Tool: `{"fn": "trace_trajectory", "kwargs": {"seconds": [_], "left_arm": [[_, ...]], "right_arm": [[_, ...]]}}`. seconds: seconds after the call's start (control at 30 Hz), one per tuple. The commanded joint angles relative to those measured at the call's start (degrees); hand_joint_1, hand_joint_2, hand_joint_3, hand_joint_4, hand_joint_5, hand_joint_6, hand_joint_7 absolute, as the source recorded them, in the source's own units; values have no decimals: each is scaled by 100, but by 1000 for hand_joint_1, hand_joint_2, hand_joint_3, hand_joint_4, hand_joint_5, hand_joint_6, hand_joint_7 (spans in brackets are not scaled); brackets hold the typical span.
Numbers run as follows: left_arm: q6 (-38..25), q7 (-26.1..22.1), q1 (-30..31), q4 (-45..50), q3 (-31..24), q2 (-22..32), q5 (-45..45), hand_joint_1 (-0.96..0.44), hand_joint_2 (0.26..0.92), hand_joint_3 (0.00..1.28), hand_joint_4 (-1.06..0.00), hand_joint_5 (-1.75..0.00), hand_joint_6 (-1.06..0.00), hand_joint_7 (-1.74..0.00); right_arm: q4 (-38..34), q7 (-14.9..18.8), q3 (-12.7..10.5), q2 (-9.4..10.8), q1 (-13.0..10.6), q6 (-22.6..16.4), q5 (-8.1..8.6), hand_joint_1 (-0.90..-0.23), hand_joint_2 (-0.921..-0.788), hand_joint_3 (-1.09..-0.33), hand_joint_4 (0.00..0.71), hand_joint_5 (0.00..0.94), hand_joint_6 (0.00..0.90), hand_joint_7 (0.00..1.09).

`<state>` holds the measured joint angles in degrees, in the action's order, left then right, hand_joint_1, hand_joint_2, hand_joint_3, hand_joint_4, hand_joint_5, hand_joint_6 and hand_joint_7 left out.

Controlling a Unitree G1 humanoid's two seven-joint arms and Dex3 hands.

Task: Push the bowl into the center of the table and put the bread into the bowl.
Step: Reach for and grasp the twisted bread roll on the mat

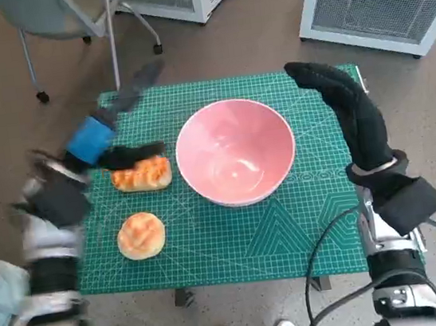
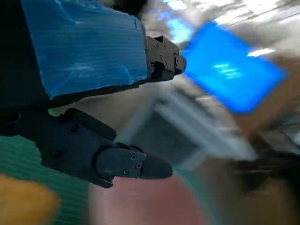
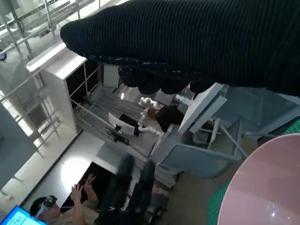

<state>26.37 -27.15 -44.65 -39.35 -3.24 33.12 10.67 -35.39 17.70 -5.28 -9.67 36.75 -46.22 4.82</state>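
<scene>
Pink bowl (image 1: 235, 152) is sitting roughly mid-mat already, maybe slightly toward 1 o'clock of ctr. I'm judging the push as done or nearly so; the bread step is up next.

Braided bread (image 1: 142, 174) is lying at 9 o'clock of the bowl, just beside its rim, long axis running 9-to-3. I'm seeing the left hand (image 1: 115, 147) hovering at the loaf's 11 o'clock, its fingers (image 1: 138, 152) reaching over the loaf's far edge, apart, nothing gripped. Contact w/ the loaf: none, though frame is motion-blurred.

Round bun (image 1: 141, 235) is waiting at 7 o'clock of the bowl, apart from the loaf.

Right hand (image 1: 328, 84) is sitting at the bowl's 2 o'clock near the mat's (image 1: 291, 226) far edge, glove curved, holding nothing. Left is clearly nearer both breads.

Room: short lift toward 3 o'clock over the rim; nothing is blocking.
</scene>
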Motion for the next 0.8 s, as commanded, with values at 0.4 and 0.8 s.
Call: {"fn": "trace_trajectory", "kwargs": {"seconds": [0.4, 0.8], "left_arm": [[-2319, -387, -194, 480, 1224, 567, 1446, -128, 760, 17, -3, -1, -228, -6], [-2736, -239, -88, 515, 1859, 408, 1939, -118, 754, 5, -66, -15, -240, -6]], "right_arm": [[-62, -227, 116, 99, -119, -53, -149, -750, -921, -841, 124, 1, -1, 399], [-174, -237, 157, 86, -107, -161, -153, -746, -921, -849, 125, 1, -1, 399]]}}
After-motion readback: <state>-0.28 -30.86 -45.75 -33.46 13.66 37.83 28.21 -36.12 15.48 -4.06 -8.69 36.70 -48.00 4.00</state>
